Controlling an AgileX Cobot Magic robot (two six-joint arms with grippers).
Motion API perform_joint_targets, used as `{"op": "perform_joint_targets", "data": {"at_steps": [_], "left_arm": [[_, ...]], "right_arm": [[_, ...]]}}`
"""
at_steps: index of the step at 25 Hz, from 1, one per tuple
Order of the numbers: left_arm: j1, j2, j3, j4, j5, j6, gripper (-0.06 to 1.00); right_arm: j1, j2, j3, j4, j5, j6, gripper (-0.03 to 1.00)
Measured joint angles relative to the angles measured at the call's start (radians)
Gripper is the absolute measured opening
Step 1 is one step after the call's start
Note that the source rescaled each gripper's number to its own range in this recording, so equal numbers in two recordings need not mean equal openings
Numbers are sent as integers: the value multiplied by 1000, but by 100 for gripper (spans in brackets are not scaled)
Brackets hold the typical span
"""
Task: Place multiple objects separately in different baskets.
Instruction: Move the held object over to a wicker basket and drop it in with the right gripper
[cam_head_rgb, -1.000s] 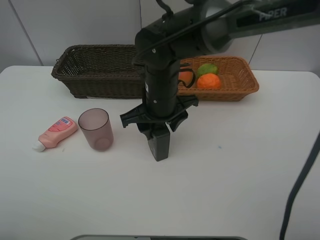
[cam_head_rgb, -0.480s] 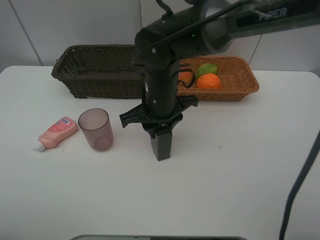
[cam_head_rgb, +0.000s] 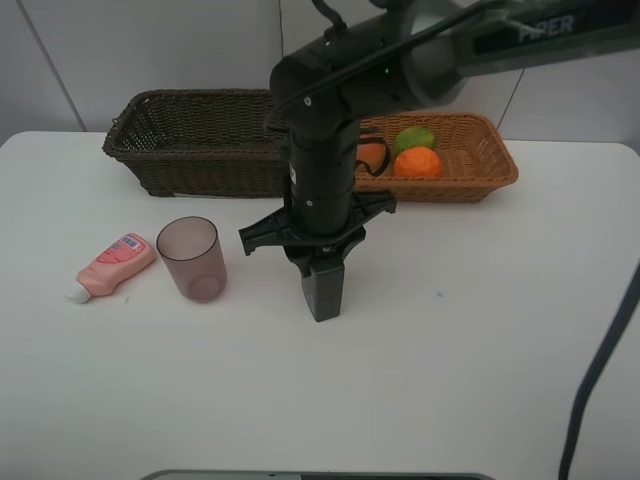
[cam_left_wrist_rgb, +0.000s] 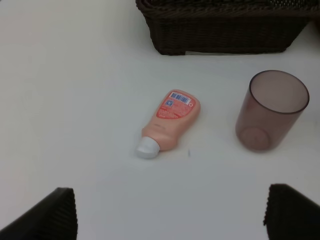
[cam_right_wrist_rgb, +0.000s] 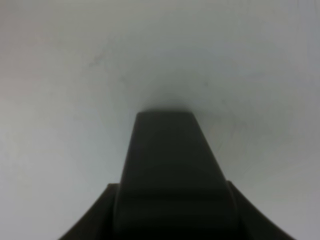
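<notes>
Right gripper (cam_head_rgb: 322, 300): shut on a dark grey box. Left gripper (cam_left_wrist_rgb: 175, 212): wide open, empty. 1 risk we note: low sideways travel topples cup (cam_head_rgb: 190, 258).

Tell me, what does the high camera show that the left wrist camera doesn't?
Only the high camera: the orange-tan basket holding a green fruit and an orange, and the right gripper, shut on a dark grey box, pointing down at the table. Only the left wrist camera: the left gripper, open. Both: the pink tube lying down, the mauve cup upright and the dark brown basket.
</notes>
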Motion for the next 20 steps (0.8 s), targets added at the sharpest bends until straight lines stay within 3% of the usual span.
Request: {"op": "perform_joint_targets", "data": {"at_steps": [3,8,20], "left_arm": [[0,0,0,0,0,0,97],[0,0,0,0,0,0,97],[0,0,0,0,0,0,97]], "right_arm": [[0,-6,-19,2,27,-33,1],[-1,-24,-193,1,182,-149,1],[-60,8,-556,-26,194,-182,1]]}}
